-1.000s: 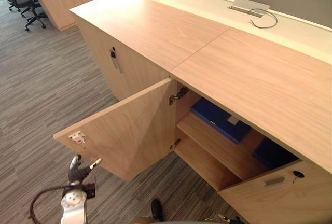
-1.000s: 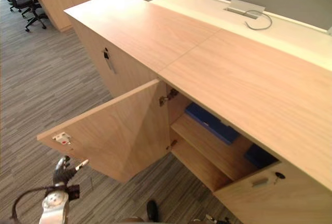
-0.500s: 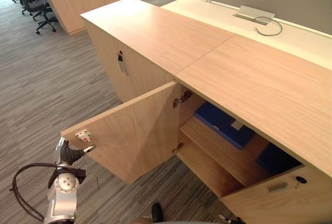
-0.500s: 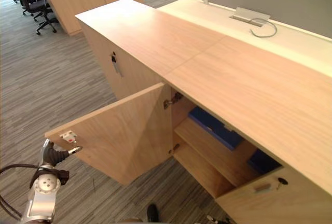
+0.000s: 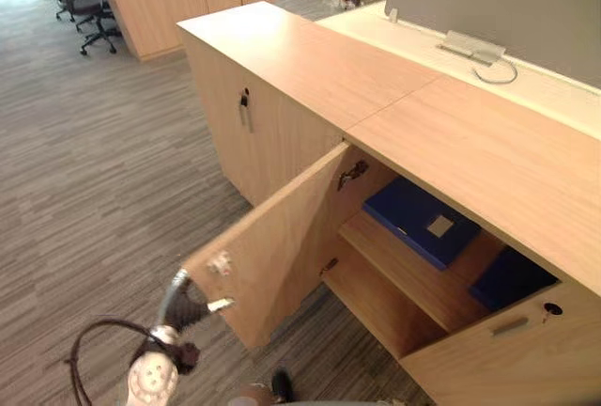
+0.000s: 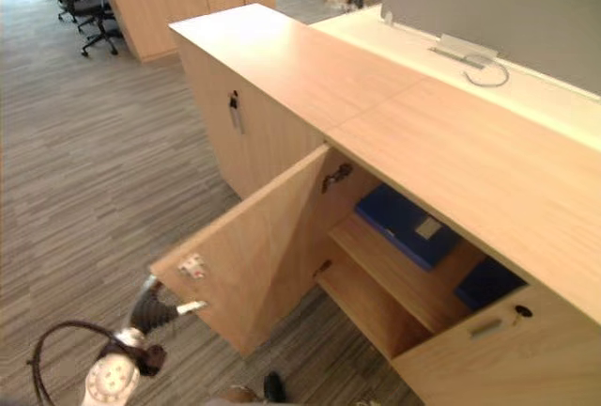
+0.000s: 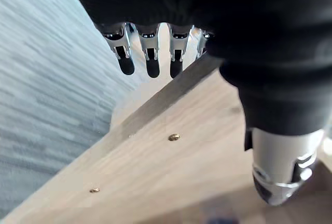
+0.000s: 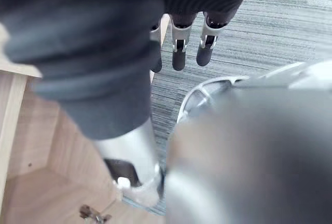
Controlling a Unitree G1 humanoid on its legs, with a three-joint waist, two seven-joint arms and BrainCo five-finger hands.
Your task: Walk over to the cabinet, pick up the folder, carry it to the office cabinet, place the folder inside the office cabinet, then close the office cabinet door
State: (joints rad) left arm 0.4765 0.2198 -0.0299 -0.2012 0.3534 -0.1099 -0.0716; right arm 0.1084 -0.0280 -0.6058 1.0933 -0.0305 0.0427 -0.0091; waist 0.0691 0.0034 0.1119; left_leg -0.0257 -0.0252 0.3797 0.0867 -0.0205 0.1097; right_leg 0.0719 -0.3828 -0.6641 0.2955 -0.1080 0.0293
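Note:
The office cabinet (image 5: pixel 451 133) stands with its left door (image 5: pixel 282 246) partly swung out. A blue folder (image 5: pixel 421 221) lies flat on the upper shelf inside. My left hand (image 5: pixel 183 301) is at the door's free outer edge, low at the left. In the left wrist view its straight fingers (image 7: pixel 150 58) reach past one side of the door's edge (image 7: pixel 155 110) and the thumb (image 7: pixel 280 182) lies on the other side; it is open. My right hand (image 8: pixel 179 53) hangs over the carpet beside the cabinet, fingers straight and holding nothing.
A second blue item (image 5: pixel 507 279) lies deeper to the right on the same shelf. The cabinet's right door (image 5: pixel 507 350) is shut with a key (image 5: pixel 552 309) in it. A closed neighbouring cabinet (image 5: pixel 244 101) stands to the left. Office chairs (image 5: pixel 84 2) are far back left.
The door has swung further toward the cabinet, and my left hand has moved right with its free edge. The camera has also shifted.

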